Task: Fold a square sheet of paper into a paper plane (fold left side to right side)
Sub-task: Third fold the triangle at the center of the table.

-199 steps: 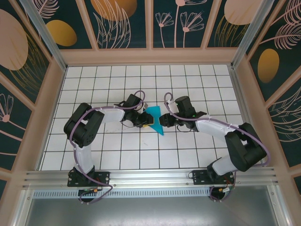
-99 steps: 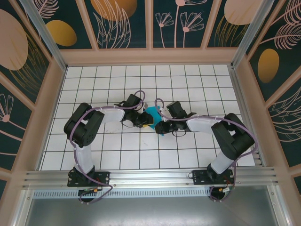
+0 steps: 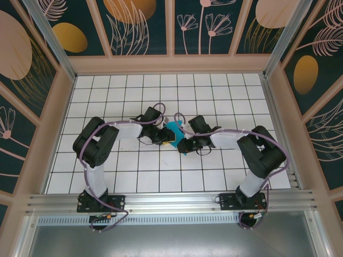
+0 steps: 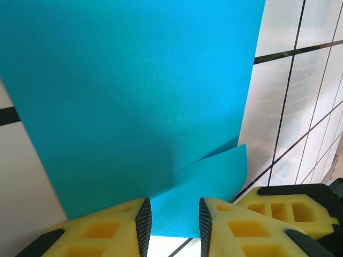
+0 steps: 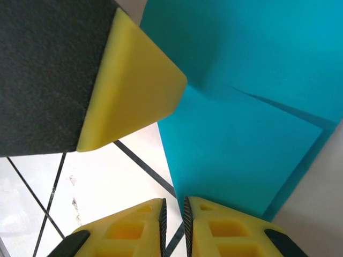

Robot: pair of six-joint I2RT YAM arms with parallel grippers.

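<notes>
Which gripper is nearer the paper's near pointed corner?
Right. The right gripper sits over the folded paper just beside that corner; the left gripper is at its left edge.

paper (image 3: 173, 129) on table (image 3: 107, 96) (centre), fingers (image 4: 102, 233) either side

The top camera sits high behind the arm bases and looks down and forward over the whole tiled desk (image 3: 107, 176). The left wrist camera looks past the left end effector (image 4: 174, 225) and the right wrist camera past the right end effector (image 5: 174, 225). Both are very close to the blue paper (image 3: 174, 130) at mid-desk, which all three views share.
</notes>
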